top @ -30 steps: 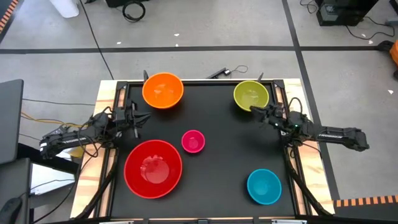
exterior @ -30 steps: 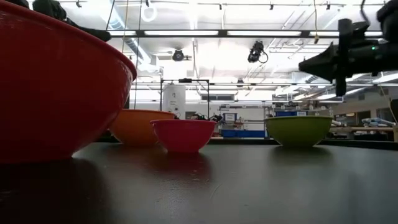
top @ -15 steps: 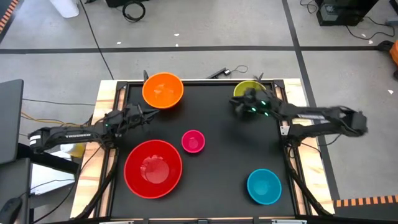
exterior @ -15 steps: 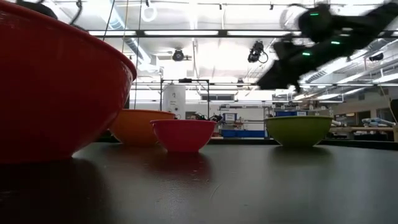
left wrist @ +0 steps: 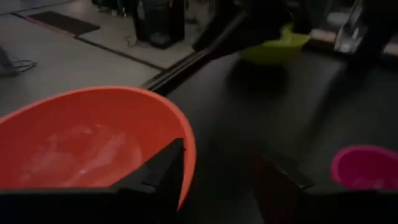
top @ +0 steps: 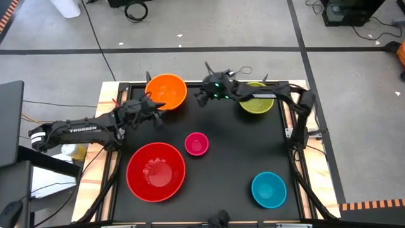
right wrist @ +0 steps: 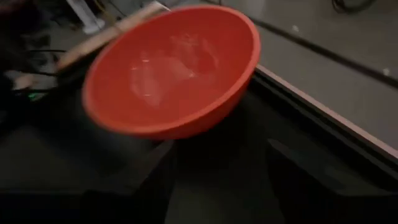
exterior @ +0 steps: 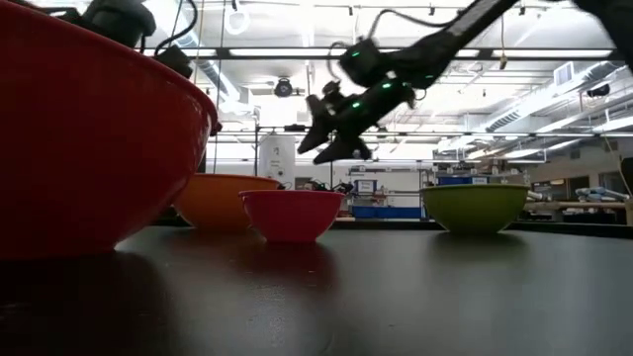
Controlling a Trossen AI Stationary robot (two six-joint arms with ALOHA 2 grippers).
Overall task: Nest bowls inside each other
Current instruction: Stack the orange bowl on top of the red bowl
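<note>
Five bowls stand upright on their bases on the black table (top: 234, 145). The orange bowl (top: 166, 90) is far left and the yellow-green bowl (top: 256, 101) far right, partly under my right arm. The pink bowl (top: 196, 144) is in the middle, the red bowl (top: 155, 171) near left and the blue bowl (top: 268, 189) near right. My left gripper (top: 157, 107) hangs open just near-side of the orange bowl (left wrist: 93, 143). My right gripper (top: 200, 96) hangs open to the right of the orange bowl (right wrist: 171, 68), above the table (exterior: 321, 138). Neither holds anything.
The table's raised black frame and wooden edge (top: 111, 95) run close behind the orange bowl. My right arm (top: 278, 95) stretches along the far edge over the yellow-green bowl. Bare table lies between the pink and blue bowls. Cables lie on the floor beyond.
My right gripper has swept from the table's right edge, past the yellow-green bowl, along the far edge toward the orange bowl, opening as it went. My left gripper has moved from the left edge toward the orange bowl and opened. No bowl has moved.
</note>
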